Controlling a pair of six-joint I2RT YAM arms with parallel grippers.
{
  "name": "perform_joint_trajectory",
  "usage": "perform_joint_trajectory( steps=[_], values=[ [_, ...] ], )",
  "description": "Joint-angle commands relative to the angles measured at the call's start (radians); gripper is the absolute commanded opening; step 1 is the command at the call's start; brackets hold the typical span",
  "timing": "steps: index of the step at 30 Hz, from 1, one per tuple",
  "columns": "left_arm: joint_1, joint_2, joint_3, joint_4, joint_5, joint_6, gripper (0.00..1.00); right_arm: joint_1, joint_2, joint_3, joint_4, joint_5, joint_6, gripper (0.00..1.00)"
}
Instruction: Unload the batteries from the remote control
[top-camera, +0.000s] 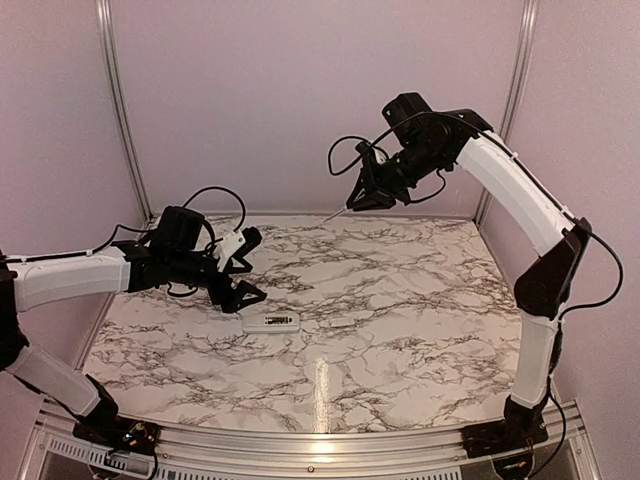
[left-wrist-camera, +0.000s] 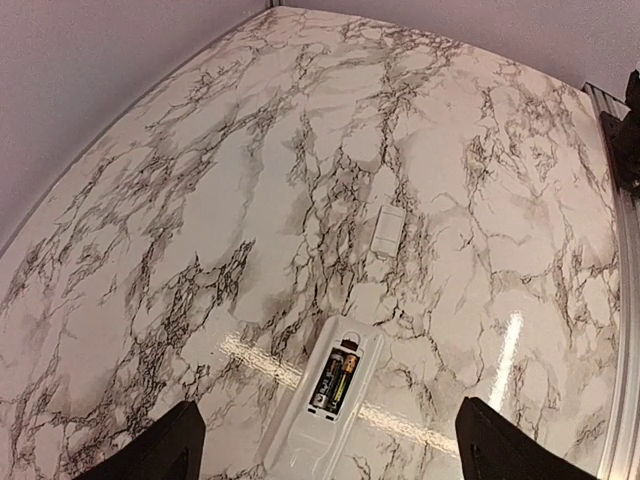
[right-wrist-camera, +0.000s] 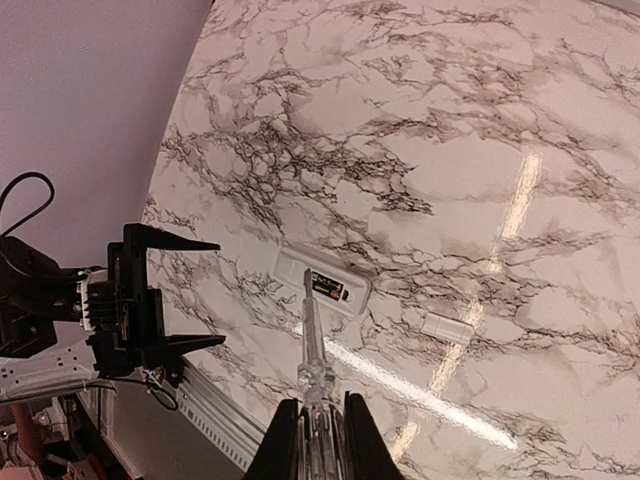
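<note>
The white remote control lies recess up on the marble table, its back cover off. Two dark batteries sit side by side in the recess. My left gripper hovers well above the remote, open, with its fingers far apart on either side of it. In the top view the left gripper hangs just behind the remote control. My right gripper is high at the back, shut on a clear-handled thin tool that points down toward the remote control.
A small flat white plate lies on the table just right of the remote; the top view also shows the plate. Metal rails run along the near edge, and pale walls close in the back and sides.
</note>
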Motion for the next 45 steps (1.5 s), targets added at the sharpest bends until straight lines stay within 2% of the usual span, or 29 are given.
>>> perform_joint_trajectory(
  steps=[1,7,13,18,24,30,35,45],
  values=[
    [0.001,0.042,0.051,-0.106,0.027,0.222,0.91,0.018,-0.018,-0.020,-0.134,0.121,-0.017,0.00],
    [0.001,0.137,0.085,-0.183,0.005,0.391,0.91,0.034,-0.023,-0.050,-0.134,0.132,-0.024,0.00],
    [0.001,0.234,0.120,-0.180,0.003,0.466,0.90,0.050,-0.019,-0.066,-0.133,0.143,-0.025,0.00],
    [0.000,0.297,0.158,-0.168,0.015,0.484,0.87,0.072,-0.011,-0.074,-0.132,0.133,-0.027,0.00],
    [-0.001,0.367,0.211,-0.234,0.002,0.527,0.84,0.075,-0.017,-0.092,-0.132,0.124,-0.030,0.00],
    [-0.001,0.340,0.152,-0.290,-0.038,0.542,0.86,0.083,-0.018,-0.102,-0.129,0.113,-0.034,0.00],
    [-0.001,0.309,0.078,-0.253,-0.084,0.525,0.86,0.097,-0.028,-0.144,-0.103,0.097,-0.030,0.00],
    [0.001,0.369,0.094,-0.197,-0.140,0.533,0.83,0.104,-0.011,-0.147,-0.088,0.074,-0.042,0.00]
  ],
)
